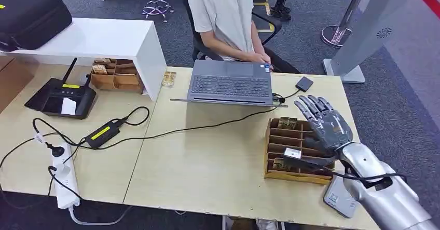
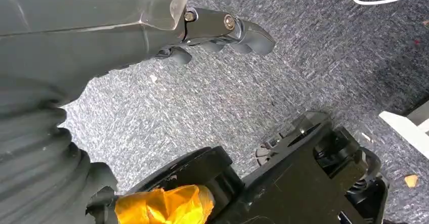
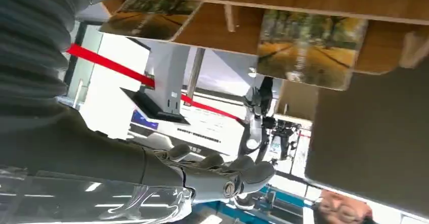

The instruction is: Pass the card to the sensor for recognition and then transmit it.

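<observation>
Cards [image 1: 287, 122] stand in a slotted wooden rack [image 1: 290, 174] at the bench's [image 1: 218, 162] 4 o'clock corner, picture faces showing at the rack's far end and near end. Judgement: each card is thin, light, stiff and glossy, so likely slippery on its faces; best taken by pinching the exposed top edge, thumb on one face and a finger on the other, then lifted straight out of its slot. Pressing sideways could tip the light rack.

Right hand [image 1: 324, 122] hovers over the rack's 3 o'clock side, fingers spread, holding nothing. No card is lifted yet.

Left hand [image 2: 212, 29] hangs beside the body over grey carpet [image 2: 283, 82]; fingers open, nothing in them.

Sensor: a black terminal [image 1: 61, 96] with an antenna sits at the bench's 9 o'clock side, well apart from the rack. I take it for the reader but cannot confirm.

View differences: head view gives the layout, with a laptop [image 1: 231, 87] at 12 o'clock and a seated person [image 1: 223, 17] behind it. Right wrist view shows close up what the head view cannot resolve: card faces [image 3: 306, 47] printed with an autumn-tree scene, and the right hand's fingers [image 3: 238, 173] held clear of them.
</observation>
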